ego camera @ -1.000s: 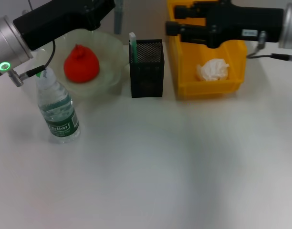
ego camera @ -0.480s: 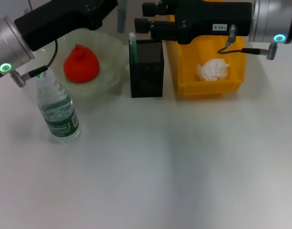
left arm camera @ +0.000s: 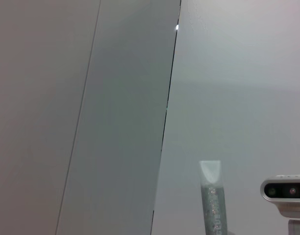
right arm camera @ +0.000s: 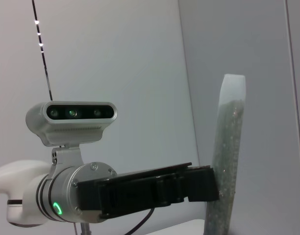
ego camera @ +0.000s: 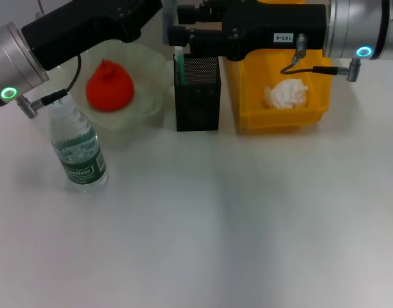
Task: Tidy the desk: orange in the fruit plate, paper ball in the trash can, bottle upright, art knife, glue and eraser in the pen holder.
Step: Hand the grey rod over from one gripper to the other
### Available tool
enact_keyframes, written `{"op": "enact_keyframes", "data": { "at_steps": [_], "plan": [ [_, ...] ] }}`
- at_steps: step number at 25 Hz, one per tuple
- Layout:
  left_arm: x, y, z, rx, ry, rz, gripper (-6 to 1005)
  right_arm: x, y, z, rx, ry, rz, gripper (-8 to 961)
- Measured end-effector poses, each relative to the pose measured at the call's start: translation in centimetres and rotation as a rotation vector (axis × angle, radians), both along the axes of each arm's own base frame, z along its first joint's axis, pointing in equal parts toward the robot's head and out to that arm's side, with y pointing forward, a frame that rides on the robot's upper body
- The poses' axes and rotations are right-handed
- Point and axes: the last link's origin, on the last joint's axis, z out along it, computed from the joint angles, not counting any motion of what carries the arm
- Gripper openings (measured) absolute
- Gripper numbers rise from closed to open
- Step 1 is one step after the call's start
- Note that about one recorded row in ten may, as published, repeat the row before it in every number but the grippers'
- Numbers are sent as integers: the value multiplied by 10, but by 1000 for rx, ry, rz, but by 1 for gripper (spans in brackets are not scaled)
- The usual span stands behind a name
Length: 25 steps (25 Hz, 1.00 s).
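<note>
Looking through your right wrist camera, you see the left gripper point(right arm camera: 209, 183) clamped on the upright glue point(right arm camera: 227, 147), a grasp the head view cuts off. Your left arm reaches across above the fruit plate point(ego camera: 148, 96). Your right gripper point(ego camera: 174, 32) hovers over the pen holder point(ego camera: 198, 96), its fingers unreadable.

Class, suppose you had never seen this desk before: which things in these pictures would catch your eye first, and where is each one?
The red orange in the pale green fruit plate, far left, stands out first, then the bright yellow trash can at far right holding the white paper ball. Between them stands the black pen holder, and above it both black arms meet, the left pincer gripping the upright grey glue.
</note>
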Motion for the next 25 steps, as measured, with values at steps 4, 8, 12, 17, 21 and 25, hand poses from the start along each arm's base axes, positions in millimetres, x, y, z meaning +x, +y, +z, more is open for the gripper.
{"op": "enact_keyframes", "data": {
  "at_steps": [4,8,12,17,21,25],
  "plan": [
    [1,-1,-1,-5,-3,-9,129,-4,0,-3,-1,24,8,451],
    [2,-2,-1,-11,-7,-15,129,-5,0,-4,3,31,15,450],
    [2,-3,-2,-16,-14,-20,130,-7,3,-6,3,33,10,449],
    [1,-3,-3,-17,-15,-19,130,-10,4,-6,4,40,12,448],
    [0,-3,-3,-11,-18,-17,130,-10,4,-6,0,46,8,448],
    [0,-2,-3,-1,-23,-16,130,-8,3,-7,-9,50,-7,436]
  ]
}}
